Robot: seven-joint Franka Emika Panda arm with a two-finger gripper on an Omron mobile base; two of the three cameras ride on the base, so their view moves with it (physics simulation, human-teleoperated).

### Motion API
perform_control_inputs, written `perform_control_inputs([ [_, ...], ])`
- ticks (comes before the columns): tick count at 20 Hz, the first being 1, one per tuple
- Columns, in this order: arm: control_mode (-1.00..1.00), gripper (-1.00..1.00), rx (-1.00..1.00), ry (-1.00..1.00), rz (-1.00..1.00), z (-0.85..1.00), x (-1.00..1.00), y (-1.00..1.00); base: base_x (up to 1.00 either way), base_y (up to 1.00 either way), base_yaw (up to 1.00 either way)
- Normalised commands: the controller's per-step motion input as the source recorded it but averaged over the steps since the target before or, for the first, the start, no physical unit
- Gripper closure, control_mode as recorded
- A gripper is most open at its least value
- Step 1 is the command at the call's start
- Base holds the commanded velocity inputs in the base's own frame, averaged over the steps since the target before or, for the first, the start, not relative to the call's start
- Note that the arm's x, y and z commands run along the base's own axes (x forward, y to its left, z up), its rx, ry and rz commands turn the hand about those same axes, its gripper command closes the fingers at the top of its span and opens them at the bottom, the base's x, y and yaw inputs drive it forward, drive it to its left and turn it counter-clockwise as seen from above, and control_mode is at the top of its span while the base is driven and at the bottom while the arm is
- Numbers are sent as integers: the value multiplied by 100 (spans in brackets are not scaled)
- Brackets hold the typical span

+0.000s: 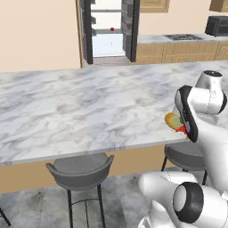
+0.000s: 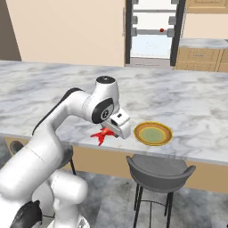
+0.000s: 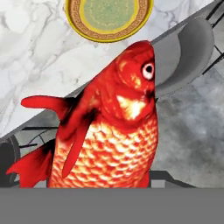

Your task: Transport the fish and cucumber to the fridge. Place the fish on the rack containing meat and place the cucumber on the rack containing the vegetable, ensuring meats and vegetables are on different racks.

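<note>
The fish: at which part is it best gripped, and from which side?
Probably the broad mid-body of the fish, jaws across its two flat sides; fins and forked tail look too thin. The end effector seems to hold it there.

fridge (image 1: 109, 31) text: none readable
plate (image 2: 153, 133) markings: ornamental gold rim pattern only, no letters
fish (image 3: 113, 131) markings: scales only, no label
counter (image 1: 89, 111) signs: marble veining, no print
stool (image 1: 80, 171) brand: none visible
</note>
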Motion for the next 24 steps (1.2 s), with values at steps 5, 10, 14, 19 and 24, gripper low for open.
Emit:
perform_control_inputs([
  [5, -100, 100, -4, -20, 21, 88, -92, 40, 0, 0, 0],
  [10, -100, 100, -5, -15, 14, 66, -86, 24, 0, 0, 0],
  [14, -100, 100, -1, -5, 9, 52, -60, 28, 0, 0, 0],
  [19, -100, 100, 0, -2, 5, 41, -37, 27, 0, 0, 0],
  [24, -100, 100, 0, -3, 7, 32, -36, 22, 0, 0, 0],
])
